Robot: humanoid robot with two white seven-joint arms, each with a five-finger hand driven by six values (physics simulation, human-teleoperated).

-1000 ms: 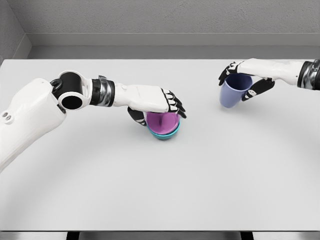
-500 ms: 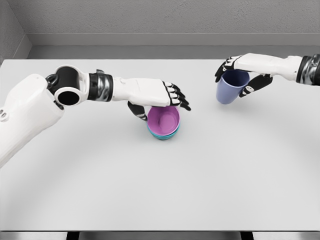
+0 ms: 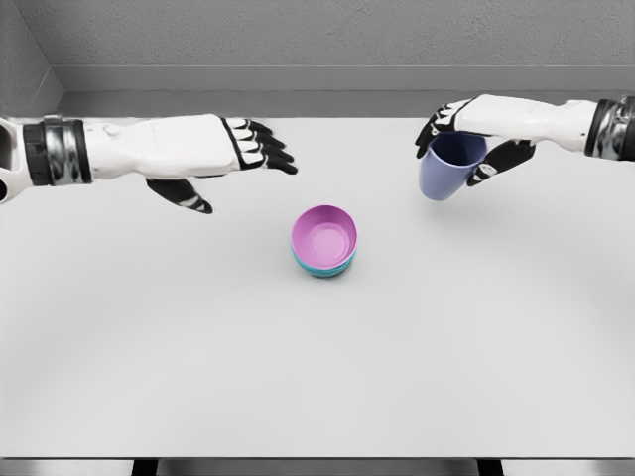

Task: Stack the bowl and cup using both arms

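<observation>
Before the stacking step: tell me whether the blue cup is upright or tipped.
Tipped. The blue cup, held off the table in the right hand, leans with its base toward the stacked bowls.

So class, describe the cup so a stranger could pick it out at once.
Start at the white table and look to its far right side. There the right hand holds a blue-violet cup, tilted. Unlike the stacked bowls mid-table, it is taller and held.

table: white, flat; wall: grey, behind; texture possibly concrete
</observation>
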